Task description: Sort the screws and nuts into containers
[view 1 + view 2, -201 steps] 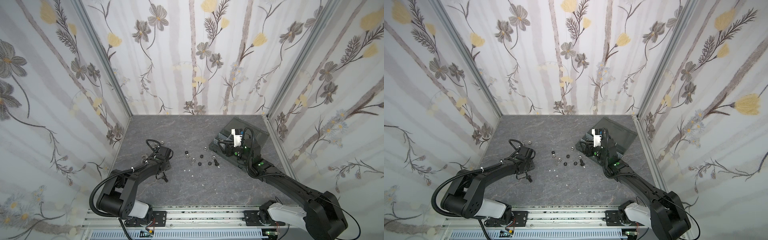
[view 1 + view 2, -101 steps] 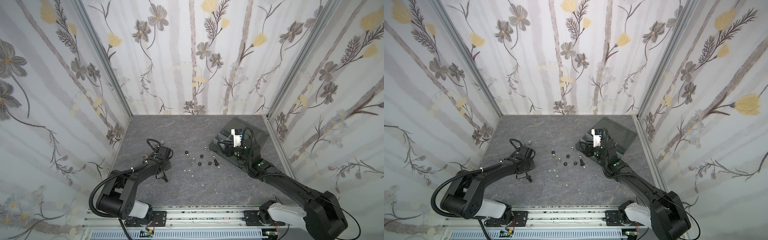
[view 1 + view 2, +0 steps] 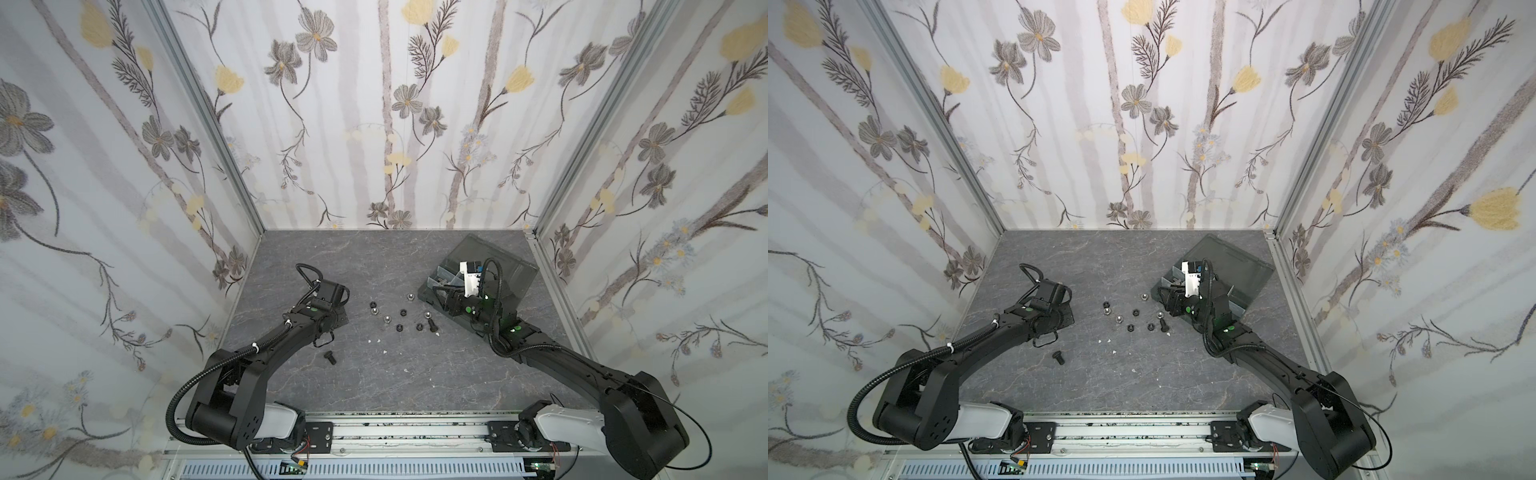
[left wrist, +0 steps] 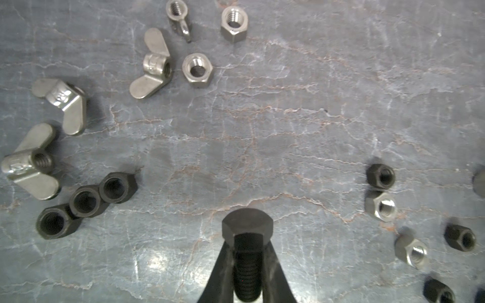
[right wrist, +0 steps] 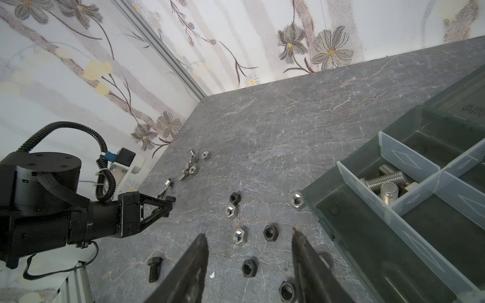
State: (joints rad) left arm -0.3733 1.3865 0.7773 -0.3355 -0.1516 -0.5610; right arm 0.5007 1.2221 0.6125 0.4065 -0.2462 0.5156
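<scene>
My left claw (image 4: 248, 249) has just pinched in narrow on the threaded shaft of a black hex-head bolt (image 4: 247, 227). A second ago the jaws stood wider. The bolt's head sticks out past the tips. It is clear of the grey stone-pattern counter (image 4: 288, 131). The arm itself has risen and shifted towards the back in both top views.

Around it: three black hex nuts (image 4: 85, 200) in a touching row, with silver wing nuts (image 4: 152, 65) and silver hex nuts (image 4: 197, 69) further out.

The right claw (image 5: 248, 233) hangs half wide with nothing between its jaws, over loose nuts just beside the dark grey plastic organizer box (image 5: 341, 217). Silver bolts (image 5: 385, 181) lie in one compartment. A second black bolt (image 3: 329, 357) lies loose near the left arm.

My read: one screw is secured. It now has to cross the counter to the box, which sits well apart on the right arm's side. Most nuts look unsorted.
</scene>
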